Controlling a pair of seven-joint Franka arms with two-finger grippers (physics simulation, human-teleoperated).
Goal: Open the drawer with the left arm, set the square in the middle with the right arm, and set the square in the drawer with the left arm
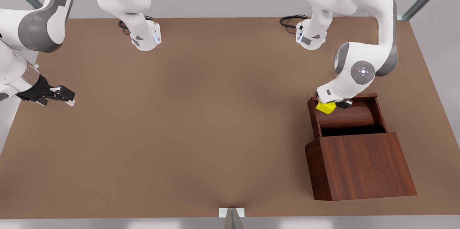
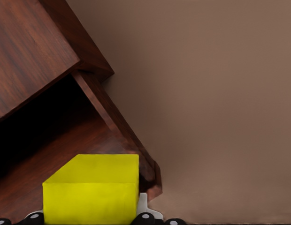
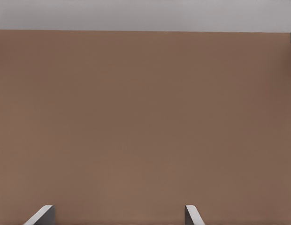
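Brown matte tabletop takes most of the front view, with a grey wall behind it. At the lower right of this frame you see the wooden cabinet with its sloped top, and behind it the drawer stands pulled out, a dark gap between the two. At the upper right, the left arm bends down so that the left gripper is over the drawer's far left corner. You can see the square, bright yellow, clamped between its fingers and slightly tilted, above the drawer's edge. At the left edge of the frame the right arm waits, and the right gripper hangs over the table, well apart from the cabinet and pointing toward the middle of the table; its fingers are apart.

Next, the left wrist view: the square sits at the lower middle of the frame, gripped between the fingertips. Behind it you see the drawer floor and its side wall, and the cabinet at the upper left. Bare tabletop covers the right half.

Last, the right wrist view: two light fingertips at the bottom edge stand clearly apart, nothing between them, with the tabletop beyond.
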